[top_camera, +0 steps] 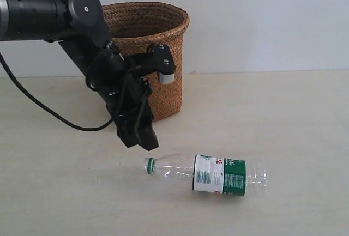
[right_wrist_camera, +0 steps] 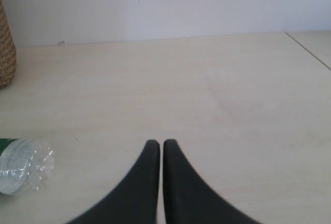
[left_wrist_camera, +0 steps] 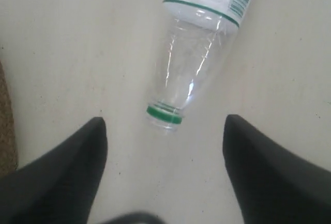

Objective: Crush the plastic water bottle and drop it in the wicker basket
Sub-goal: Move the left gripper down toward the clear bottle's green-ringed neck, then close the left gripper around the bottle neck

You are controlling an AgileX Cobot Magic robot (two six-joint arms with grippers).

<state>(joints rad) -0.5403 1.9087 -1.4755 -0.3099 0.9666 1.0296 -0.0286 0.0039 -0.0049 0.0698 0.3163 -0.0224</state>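
Plastic water bottle (top_camera: 218, 175) lies free, just beyond spread left hand (top_camera: 146, 142).

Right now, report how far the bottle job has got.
Done: nothing yet. The plastic water bottle lies on its side on the table, apparently uncrushed, outside the wicker basket. In hand: the left gripper hangs open just short of the bottle's neck end; the right gripper is shut, apart from it. Left: grip, crush, drop into the basket.
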